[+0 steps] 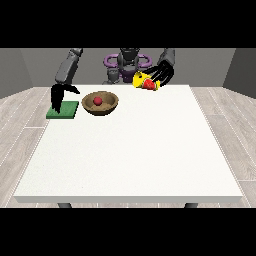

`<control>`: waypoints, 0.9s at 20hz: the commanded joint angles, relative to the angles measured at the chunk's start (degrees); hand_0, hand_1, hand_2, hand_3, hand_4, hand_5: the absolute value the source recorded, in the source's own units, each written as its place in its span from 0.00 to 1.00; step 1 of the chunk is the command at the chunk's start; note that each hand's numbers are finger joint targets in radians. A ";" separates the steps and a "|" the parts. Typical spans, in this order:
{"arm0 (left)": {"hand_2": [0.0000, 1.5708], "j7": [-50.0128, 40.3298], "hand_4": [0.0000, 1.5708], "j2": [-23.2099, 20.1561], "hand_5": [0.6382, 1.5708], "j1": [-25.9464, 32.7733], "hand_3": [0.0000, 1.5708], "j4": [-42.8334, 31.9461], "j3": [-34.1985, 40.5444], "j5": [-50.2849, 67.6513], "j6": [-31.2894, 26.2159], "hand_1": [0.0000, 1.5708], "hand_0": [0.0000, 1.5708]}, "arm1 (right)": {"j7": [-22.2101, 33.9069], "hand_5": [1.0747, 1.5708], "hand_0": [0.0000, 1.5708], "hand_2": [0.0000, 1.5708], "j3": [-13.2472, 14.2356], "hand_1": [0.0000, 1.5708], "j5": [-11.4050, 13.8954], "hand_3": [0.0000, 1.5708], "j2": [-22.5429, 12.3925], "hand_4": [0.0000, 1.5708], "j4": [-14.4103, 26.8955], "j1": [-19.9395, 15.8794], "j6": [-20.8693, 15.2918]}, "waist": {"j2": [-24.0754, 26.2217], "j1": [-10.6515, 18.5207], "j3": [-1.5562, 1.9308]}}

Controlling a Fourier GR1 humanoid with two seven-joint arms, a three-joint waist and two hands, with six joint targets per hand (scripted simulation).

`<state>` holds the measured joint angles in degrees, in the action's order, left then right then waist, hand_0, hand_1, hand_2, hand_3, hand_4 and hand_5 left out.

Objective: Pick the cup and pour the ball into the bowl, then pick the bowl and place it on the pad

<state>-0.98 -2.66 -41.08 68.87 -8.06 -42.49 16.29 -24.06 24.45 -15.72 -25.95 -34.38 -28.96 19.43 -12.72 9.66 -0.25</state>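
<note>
White tabletop [130,150] takes up most of the view, robot [128,65] small at the far edge. Brown bowl [100,103] sits on the tabletop at far left, just beside the green pad [63,110], which lies flat near the left edge; bowl is not on the pad. Hand at the view's right [163,74] is raised over the far edge, fingers curled round the yellow cup [145,81]. Cup is tipped on its side, mouth facing left, red print on its outside showing. Hand at the view's left [59,95] hangs over the pad's far side, fingers pointing down, straight, gripping nothing. Red ball [98,101] rests inside the bowl.
</note>
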 commanded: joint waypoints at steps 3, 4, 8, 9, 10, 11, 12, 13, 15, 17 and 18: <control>0.00 9.53 0.51 2.58 0.98 3.40 0.00 -1.39 7.55 18.25 1.77 0.00 0.00 | 1.96 1.00 0.00 0.00 -2.79 0.00 0.34 0.00 3.88 0.26 -3.91 -2.45 -0.33 | -4.13 -4.44 0.00; 0.00 13.31 0.25 2.59 0.98 5.83 0.00 -2.13 7.78 20.22 0.75 0.00 0.00 | 1.50 0.99 0.00 0.00 -3.17 0.00 0.38 0.00 4.75 0.27 -4.62 -1.88 -0.29 | -4.60 -4.52 0.02; 0.00 13.11 0.00 2.63 0.94 3.62 0.00 -5.75 11.12 23.43 -1.45 0.00 0.00 | 3.32 0.96 0.00 0.00 -6.04 0.00 2.30 0.00 5.99 0.15 -5.02 -2.34 -0.93 | -3.11 -7.95 0.22; 0.00 18.08 0.00 0.03 0.95 7.62 0.00 -8.01 12.94 25.27 -4.70 0.00 0.00 | 4.91 0.95 0.00 0.00 -6.81 0.00 2.25 0.00 8.20 0.12 -6.59 -0.94 -2.87 | 0.07 -7.76 0.20; 0.00 19.52 0.00 2.35 0.94 9.06 0.00 -10.36 12.45 24.02 -1.40 0.00 0.00 | 7.22 0.94 0.00 0.00 -8.84 0.00 3.15 0.00 9.46 0.07 -7.84 0.08 -2.45 | 1.71 -10.23 0.18; 0.00 17.05 0.00 2.33 0.95 8.16 0.00 -7.84 11.29 24.48 -3.85 0.00 0.00 | 5.22 0.94 0.00 0.00 -6.74 0.00 2.76 0.00 6.96 0.01 -4.83 -0.64 -3.11 | 1.20 -8.18 0.24; 0.00 15.56 0.00 1.33 0.95 7.47 0.00 -9.13 12.74 25.85 -5.30 0.00 0.00 | 7.17 0.95 0.00 0.00 -8.67 0.00 3.91 0.00 9.99 0.00 -5.80 -0.90 -5.82 | 2.98 -7.96 0.23; 0.00 13.99 0.00 2.55 0.95 7.83 0.00 -5.89 10.41 24.71 -5.26 0.00 0.00 | 2.67 0.94 0.00 0.00 -7.18 0.00 3.36 0.00 7.63 0.00 -2.19 0.90 -1.99 | 2.03 -7.12 0.27; 0.00 14.69 0.00 1.69 0.96 7.95 0.00 -4.96 10.58 25.89 -7.21 0.00 0.00 | 0.54 0.94 0.00 0.00 -6.71 0.00 3.60 0.00 9.51 0.02 -0.93 -0.33 -5.57 | 1.34 -5.37 0.27; 0.00 16.71 0.00 2.61 0.96 7.40 0.00 -7.92 10.44 24.44 -1.75 0.00 0.00 | 0.03 0.94 0.00 0.00 -8.43 0.00 4.19 0.00 10.26 0.06 -1.71 -0.59 -3.69 | 0.37 -8.52 0.26; 0.00 13.71 0.00 0.64 0.97 6.86 0.00 -6.00 11.07 24.40 -4.71 0.00 0.00 | 0.36 0.96 0.00 0.00 -7.63 0.00 3.10 0.00 10.91 0.12 0.08 0.73 -3.15 | 2.17 -7.26 0.27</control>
<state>13.95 -1.07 -34.10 62.18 2.95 -17.94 11.94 -22.37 16.79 -12.18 -16.26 -36.70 -29.13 15.67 -11.54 2.38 -0.01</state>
